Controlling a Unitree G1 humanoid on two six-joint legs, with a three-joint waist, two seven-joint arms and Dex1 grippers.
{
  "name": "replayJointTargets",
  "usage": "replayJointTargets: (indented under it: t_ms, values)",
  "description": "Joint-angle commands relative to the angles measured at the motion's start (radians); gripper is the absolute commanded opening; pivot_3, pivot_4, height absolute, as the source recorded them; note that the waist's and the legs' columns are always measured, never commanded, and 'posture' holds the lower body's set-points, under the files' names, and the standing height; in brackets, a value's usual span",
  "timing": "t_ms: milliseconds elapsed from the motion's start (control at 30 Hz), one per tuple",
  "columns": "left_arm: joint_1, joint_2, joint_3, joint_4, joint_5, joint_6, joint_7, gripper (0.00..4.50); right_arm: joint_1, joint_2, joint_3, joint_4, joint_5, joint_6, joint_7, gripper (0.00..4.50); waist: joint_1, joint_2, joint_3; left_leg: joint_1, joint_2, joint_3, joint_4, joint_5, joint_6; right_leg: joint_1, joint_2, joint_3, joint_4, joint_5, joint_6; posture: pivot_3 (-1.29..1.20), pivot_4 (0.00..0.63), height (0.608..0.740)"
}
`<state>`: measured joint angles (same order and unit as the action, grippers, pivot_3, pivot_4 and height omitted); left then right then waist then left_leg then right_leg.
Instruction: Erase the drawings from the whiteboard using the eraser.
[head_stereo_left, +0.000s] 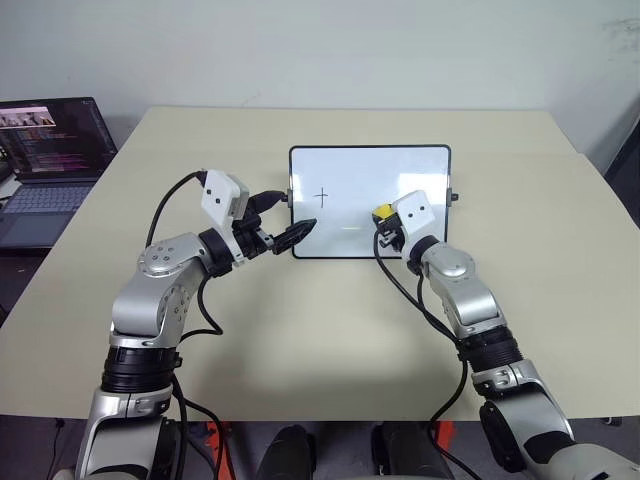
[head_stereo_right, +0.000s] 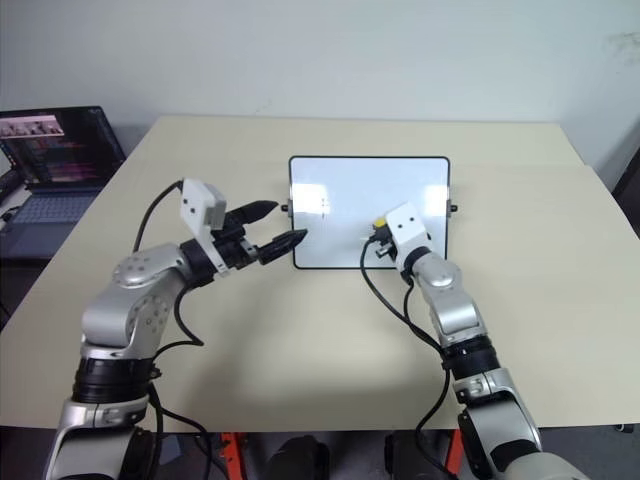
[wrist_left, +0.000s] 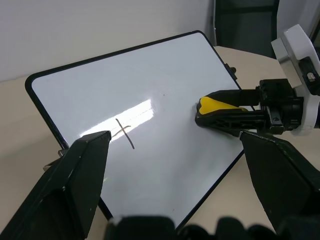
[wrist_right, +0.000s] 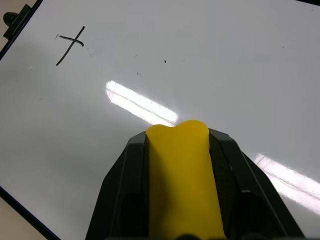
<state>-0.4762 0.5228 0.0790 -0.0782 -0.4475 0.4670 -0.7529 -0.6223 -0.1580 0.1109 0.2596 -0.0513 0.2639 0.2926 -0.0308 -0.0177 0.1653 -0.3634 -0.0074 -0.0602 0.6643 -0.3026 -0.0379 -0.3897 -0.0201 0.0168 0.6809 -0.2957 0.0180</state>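
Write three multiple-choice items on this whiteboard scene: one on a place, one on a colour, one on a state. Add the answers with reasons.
1. Where on the whiteboard is the plus sign?
A. on its left half
B. on its right half
C. at its near right corner

2. What colour is the eraser?
A. blue
B. yellow
C. red

3. How is the left gripper?
A. shut on the eraser
B. shut on a pen
C. open, holding nothing

Answers:
1. A: in the head views the plus sign sits left of the board's middle.
2. B: the block held in the right gripper is yellow.
3. C: its fingers stand spread at the board's left edge with nothing between them.
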Motion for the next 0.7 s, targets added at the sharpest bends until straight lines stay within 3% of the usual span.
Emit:
replayJointTargets:
  t_ms: [33,267,700]
  values:
    - [-0.012,-0.005,0.011,-0.016,-0.003,-0.024,-0.001,4.5,-0.06,0.013,-0.037,-0.054,0.023,0.022,-0.025,1.29,-0.001,0.0,0.0,0.0,0.0,0.0,0.0,0.0,0.0,0.0,0.0,0.0,0.0,0.0,0.0,0.0,0.15,0.74]
    - [-0.012,-0.002,0.012,-0.016,-0.002,-0.025,-0.003,4.5,-0.14,0.062,-0.048,-0.042,0.037,0.016,-0.057,1.29,-0.003,0.0,0.0,-0.004,0.0,0.001,-0.002,0.0,0.0,-0.006,0.0,0.001,-0.001,0.0,0.0,0.0,0.15,0.74]
    - [-0.006,-0.006,0.012,-0.032,-0.005,-0.022,0.007,4.5,-0.215,0.147,0.015,0.214,-0.01,-0.136,-0.088,1.29,-0.004,0.0,0.0,-0.017,0.0,0.002,0.0,0.002,-0.004,-0.019,0.0,0.001,0.0,0.0,0.0,0.0,0.15,0.74]
